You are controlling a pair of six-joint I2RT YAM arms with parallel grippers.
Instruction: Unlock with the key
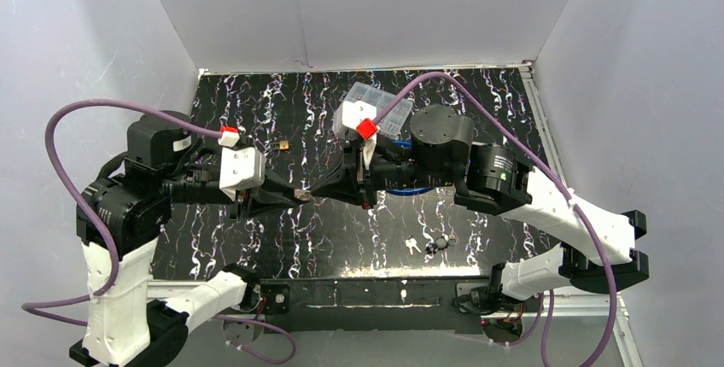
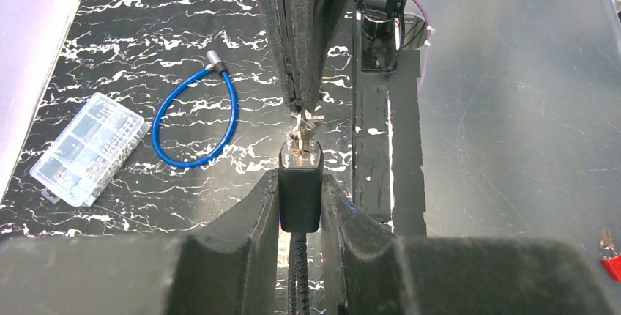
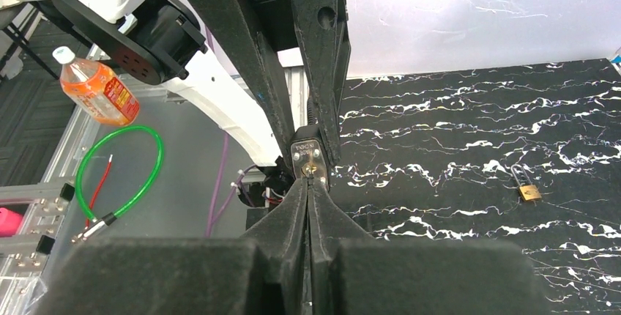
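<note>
Black marbled tabletop (image 1: 256,102), white walls.

Top view: left gripper (image 1: 289,195) and right gripper (image 1: 318,190) meet tip to tip near centre.

Left wrist view: left fingers clamp the lock body (image 2: 300,201). At its 12 o'clock, right fingers pinch the key (image 2: 303,130), apparently seated in the keyhole. Blue cable loop (image 2: 196,121) lies at 10 o'clock.

Right wrist view: lock seen face-on, right fingers nearly together on the key.

Progress: insertion judged done; the turn and release are not yet done.
</note>
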